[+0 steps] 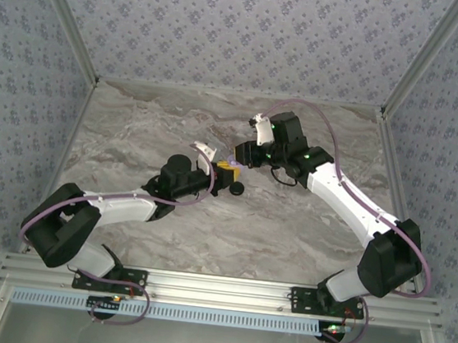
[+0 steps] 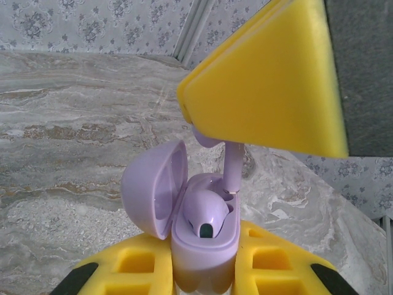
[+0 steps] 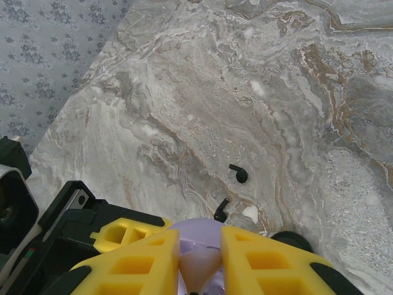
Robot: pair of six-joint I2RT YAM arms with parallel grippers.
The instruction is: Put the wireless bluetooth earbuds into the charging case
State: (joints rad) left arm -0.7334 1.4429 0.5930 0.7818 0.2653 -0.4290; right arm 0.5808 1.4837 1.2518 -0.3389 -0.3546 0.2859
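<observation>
Top camera: both arms meet over the middle of the marble table. The left gripper and right gripper are nose to nose, and a black round disc sits on the marble just beside them, on the near side.

Left wrist camera: my left fingers are clamped on the base of the lilac charging case. It stands upright with its lid swung open to the left. 1 lilac earbud lies seated inside. The stem of a 2nd earbud reaches down into the case beside it, its top tucked under the right gripper's yellow finger (the head is hidden there).

Right wrist camera: my right fingers stand narrow, pinching a lilac piece between them that I take for that 2nd earbud. Beyond them, 2 small black pieces lie on the table, near each other but not touching.
</observation>
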